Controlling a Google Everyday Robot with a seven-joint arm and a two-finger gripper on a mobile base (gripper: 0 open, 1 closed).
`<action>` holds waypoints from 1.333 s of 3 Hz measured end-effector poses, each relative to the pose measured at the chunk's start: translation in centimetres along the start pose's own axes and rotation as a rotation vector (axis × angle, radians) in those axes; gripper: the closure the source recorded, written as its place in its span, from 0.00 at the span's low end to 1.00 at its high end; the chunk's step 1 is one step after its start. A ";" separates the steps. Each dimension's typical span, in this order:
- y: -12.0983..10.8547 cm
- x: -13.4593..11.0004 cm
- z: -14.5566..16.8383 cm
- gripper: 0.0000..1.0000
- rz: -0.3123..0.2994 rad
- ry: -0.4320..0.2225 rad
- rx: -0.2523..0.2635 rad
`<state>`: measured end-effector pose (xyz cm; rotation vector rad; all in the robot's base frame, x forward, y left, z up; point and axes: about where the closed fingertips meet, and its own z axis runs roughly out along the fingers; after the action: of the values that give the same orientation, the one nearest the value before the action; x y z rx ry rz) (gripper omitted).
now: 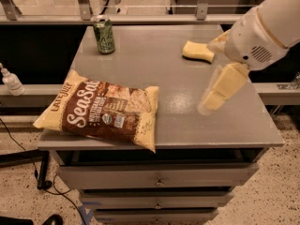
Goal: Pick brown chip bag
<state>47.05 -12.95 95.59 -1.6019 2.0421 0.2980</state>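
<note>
A grey cabinet top (pixel 154 74) is filling most of the camera view, with drawers (pixel 157 179) sitting beneath its front edge. The robot's white arm (pixel 267 29) is reaching in from the upper right, over the right side of the top. The brown chip bag (pixel 101 109) is lying flat on the front-left part of the surface, its white "Sea Salt" lettering facing up; its pale yellow left corner is sticking out past the left edge, and its lower right corner is poking over the front edge. The gripper (pixel 207 76) is hanging above the right half of the top, well apart from the bag, and its yellowish fingers (pixel 224 84) are standing spread wide with nothing between them (one is pointing down toward the table, the other is sitting up near the sponge). A green drink can (pixel 103 34) is standing upright at the back left. A small yellow sponge (pixel 197 50) is lying at the back right, just beside the upper finger. A small white bottle (pixel 10 81) is standing off the table at the far left.
</note>
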 end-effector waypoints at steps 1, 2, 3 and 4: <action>1.3 -3.6 4.3 0.00 0.019 -0.113 -0.068; 3.0 -5.6 8.0 0.00 0.047 -0.185 -0.128; 4.2 -6.6 11.3 0.00 0.078 -0.234 -0.172; 4.8 -7.5 13.8 0.00 0.109 -0.273 -0.203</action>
<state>47.41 1.24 87.26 -1.4721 1.9380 0.7437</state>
